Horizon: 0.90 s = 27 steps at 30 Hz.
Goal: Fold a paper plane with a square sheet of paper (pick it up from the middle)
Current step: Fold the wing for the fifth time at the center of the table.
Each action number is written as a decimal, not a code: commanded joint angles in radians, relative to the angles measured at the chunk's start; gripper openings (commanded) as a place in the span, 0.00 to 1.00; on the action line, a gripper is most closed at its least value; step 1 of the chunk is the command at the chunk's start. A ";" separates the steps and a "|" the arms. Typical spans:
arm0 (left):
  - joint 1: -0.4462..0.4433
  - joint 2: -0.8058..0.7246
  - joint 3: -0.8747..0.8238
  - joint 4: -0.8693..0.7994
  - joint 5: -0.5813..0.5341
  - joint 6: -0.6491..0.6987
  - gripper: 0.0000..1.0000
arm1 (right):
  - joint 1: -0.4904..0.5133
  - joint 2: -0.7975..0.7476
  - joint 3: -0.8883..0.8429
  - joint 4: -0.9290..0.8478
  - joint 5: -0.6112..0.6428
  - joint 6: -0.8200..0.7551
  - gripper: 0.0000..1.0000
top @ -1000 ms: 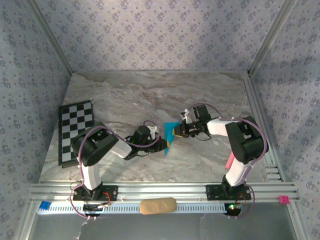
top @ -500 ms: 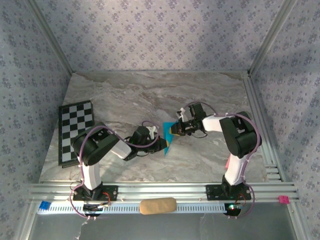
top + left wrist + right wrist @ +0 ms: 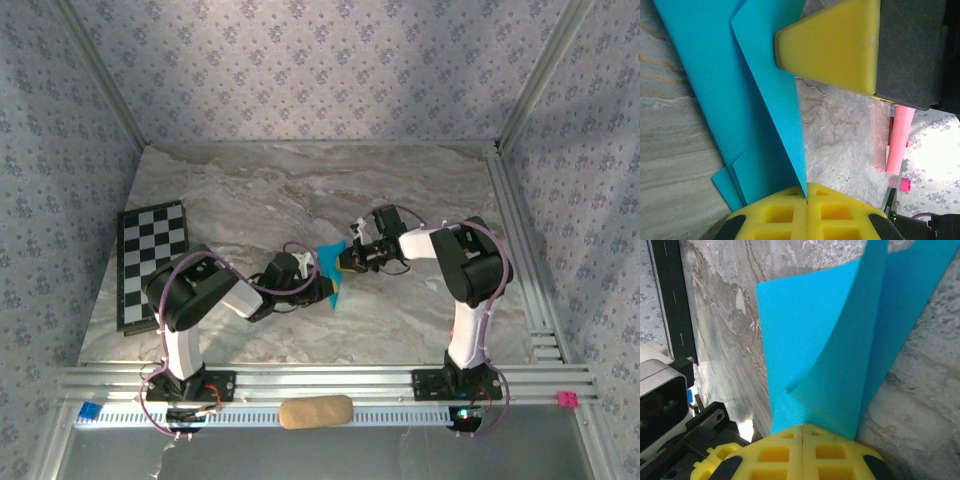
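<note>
A robot test booth in a lab, dressed to resemble a home. The left gripper [image 3: 328,290] and right gripper [image 3: 345,262] meet over a marble-print tabletop [image 3: 250,190]. Beyond them and out to either side stand flat panels of lilac floral wallpaper [image 3: 300,70], joined at the corners by bare aluminium posts [image 3: 541,70]. Nearer than the grippers, slotted aluminium rails [image 3: 320,380] edge the table, and both arm bases [image 3: 185,385] are bolted to them, with loose purple cables looping along the arms. A black-and-white checkered board [image 3: 150,265] lies well to the left of the left gripper. A tan oblong block [image 3: 315,411] rests beyond the rails, on the near side.
</note>
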 commanded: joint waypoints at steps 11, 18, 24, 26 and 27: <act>-0.005 -0.054 0.062 -0.462 0.016 0.297 0.00 | -0.050 -0.168 -0.096 -0.001 0.137 0.064 0.16; -0.012 -0.070 0.116 -0.509 0.147 0.501 0.00 | -0.175 -0.441 -0.312 -0.006 0.190 0.065 0.20; -0.031 -0.084 0.110 -0.433 0.157 0.558 0.00 | -0.194 -0.622 -0.430 0.007 0.180 0.054 0.18; -0.036 -0.096 0.104 -0.440 0.117 0.573 0.00 | -0.185 -0.651 -0.443 0.014 0.169 0.043 0.17; -0.043 -0.103 0.100 -0.441 0.100 0.586 0.00 | -0.176 -0.659 -0.443 0.015 0.170 0.034 0.16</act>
